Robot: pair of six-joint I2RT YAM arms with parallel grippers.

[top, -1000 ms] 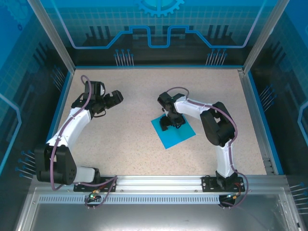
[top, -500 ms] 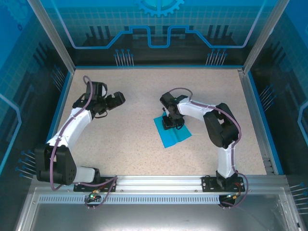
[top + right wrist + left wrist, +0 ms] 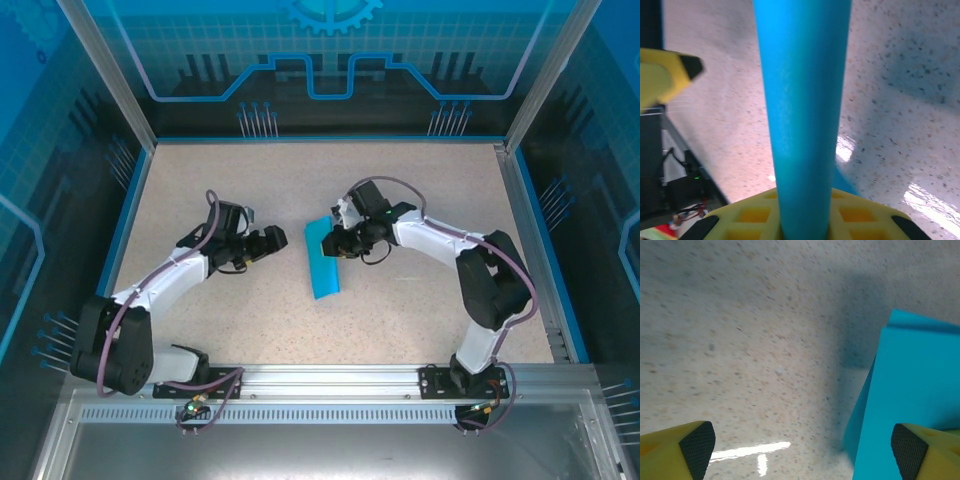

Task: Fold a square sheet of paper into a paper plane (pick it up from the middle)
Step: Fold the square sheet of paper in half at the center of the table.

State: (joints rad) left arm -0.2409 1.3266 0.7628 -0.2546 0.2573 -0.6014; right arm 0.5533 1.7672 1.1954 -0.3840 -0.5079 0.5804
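Turquoise paper stands out against the speckled beige counter (image 3: 420, 200). From above we see the sheet (image 3: 322, 262) as a narrow strip near the middle of the counter, bent over rather than lying flat. The right fingers (image 3: 340, 244) are clamped on its upper right part, and the left fingers (image 3: 277, 240) sit just beside its left edge. From up there we cannot tell whether the left fingers touch it.

The right wrist view shows what the overhead one hides. The sheet (image 3: 800, 100) is curled into a rounded fold and rises straight out of the yellow right fingers, which pinch its lower end between them. One yellow, black-tipped finger of the left arm pokes in at the left edge, apart from the paper.

The left wrist view settles the other side. The left fingers stand wide apart, their black pads (image 3: 697, 442) at the two lower corners with bare counter between. The sheet (image 3: 915, 385) stands on the right, close by the right-hand pad, and throws a shadow on the counter. We cannot tell whether it touches that pad.
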